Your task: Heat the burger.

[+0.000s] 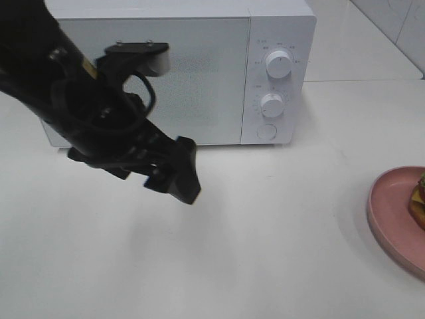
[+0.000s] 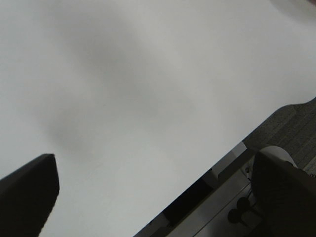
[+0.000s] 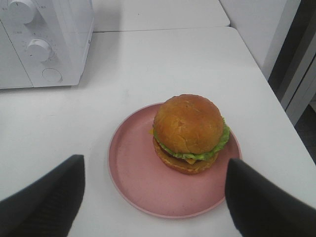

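The burger (image 3: 190,131), with a golden-brown bun, green lettuce and yellow cheese, sits on a round pink plate (image 3: 131,173) on the white table. In the high view only its edge (image 1: 420,199) shows at the right border, on the plate (image 1: 392,212). My right gripper (image 3: 153,168) is open and empty, hovering just short of the plate with one finger to each side. It is out of the high view. My left gripper (image 1: 180,178) is open and empty above bare table in front of the white microwave (image 1: 179,70), whose door is shut. In the left wrist view the left gripper (image 2: 155,168) frames the tabletop and its edge.
The microwave has two knobs (image 1: 278,64) and a round button (image 1: 266,131) on its right panel. It also shows in the right wrist view (image 3: 44,39). The table edge (image 2: 207,168) and floor show in the left wrist view. The left arm (image 1: 80,100) covers part of the door.
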